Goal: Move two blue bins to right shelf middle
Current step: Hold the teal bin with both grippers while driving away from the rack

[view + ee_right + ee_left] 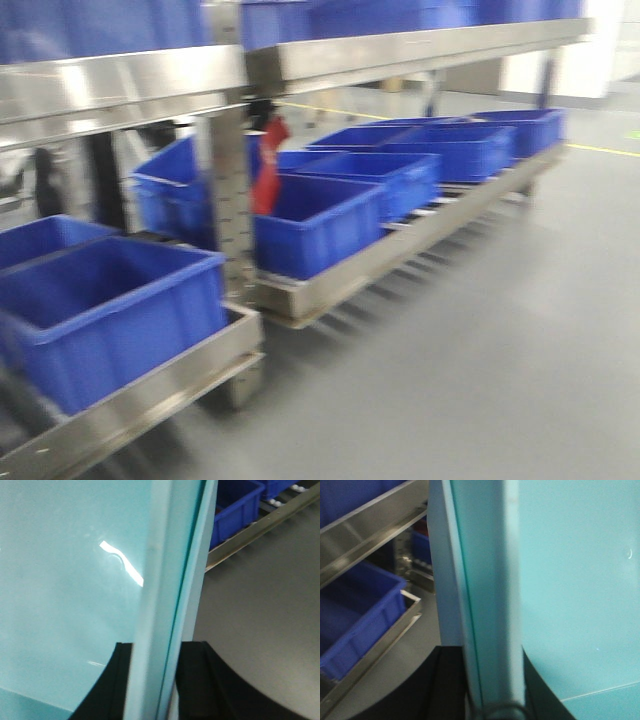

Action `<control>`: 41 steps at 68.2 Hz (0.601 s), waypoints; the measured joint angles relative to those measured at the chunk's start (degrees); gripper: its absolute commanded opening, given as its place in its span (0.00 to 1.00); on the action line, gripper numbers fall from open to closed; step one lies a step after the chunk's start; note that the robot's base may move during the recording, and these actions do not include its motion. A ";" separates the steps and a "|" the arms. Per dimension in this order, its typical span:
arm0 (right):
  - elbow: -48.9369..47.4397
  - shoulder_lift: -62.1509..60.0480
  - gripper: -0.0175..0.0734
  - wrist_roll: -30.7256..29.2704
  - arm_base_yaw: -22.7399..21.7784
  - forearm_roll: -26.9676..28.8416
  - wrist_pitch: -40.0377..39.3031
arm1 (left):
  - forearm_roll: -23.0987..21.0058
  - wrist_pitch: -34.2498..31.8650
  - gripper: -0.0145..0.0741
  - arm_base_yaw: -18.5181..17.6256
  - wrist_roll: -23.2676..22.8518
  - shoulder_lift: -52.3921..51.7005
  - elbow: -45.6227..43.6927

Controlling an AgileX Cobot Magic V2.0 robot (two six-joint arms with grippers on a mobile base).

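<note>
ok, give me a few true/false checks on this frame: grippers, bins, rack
1. The left gripper is shut on the wall of a pale blue bin. True.
2. The right gripper is open and empty. False: it is shut on a pale blue bin wall too.
3. In the front view, dark blue crates sit on the lower rack level. True.
4. A pale blue bin stands on the rack in the front view. False: only dark blue crates show there.
5. A red object hangs by the steel upright. True.
</note>
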 measured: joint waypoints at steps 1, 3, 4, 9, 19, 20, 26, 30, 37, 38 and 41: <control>0.00 0.00 0.02 0.00 0.00 0.00 0.00 | 0.00 0.00 0.04 0.00 0.00 0.00 0.00; 0.00 -0.04 0.02 0.00 0.00 0.00 0.00 | 0.00 -0.05 0.04 0.00 0.00 0.00 0.00; 0.00 -0.04 0.02 0.00 0.00 0.00 0.00 | 0.00 -0.05 0.04 0.00 0.00 0.00 0.00; 0.00 -0.04 0.02 0.00 0.00 0.00 0.00 | 0.00 -0.15 0.04 0.00 0.00 0.00 0.00; 0.00 -0.04 0.02 0.00 0.00 0.00 0.00 | 0.00 -0.19 0.04 0.00 0.00 0.00 0.00; 0.00 -0.04 0.02 0.00 0.00 0.00 0.00 | 0.00 -0.19 0.04 0.00 0.00 0.00 0.00; 0.00 -0.04 0.02 0.00 0.00 0.00 0.00 | 0.00 -0.19 0.04 0.00 0.00 0.00 0.00; 0.00 -0.04 0.02 0.00 0.00 0.00 0.00 | 0.00 -0.41 0.04 0.00 0.00 0.00 0.00; 0.00 -0.04 0.02 0.00 0.00 0.00 0.00 | 0.00 -0.64 0.04 0.00 0.00 0.00 0.00; 0.00 -0.04 0.02 0.00 0.00 0.00 0.00 | 0.00 -0.64 0.04 0.00 0.00 0.00 0.00; 0.00 -0.04 0.02 0.00 0.00 0.00 0.00 | -0.11 -0.64 0.04 0.00 0.41 0.00 0.00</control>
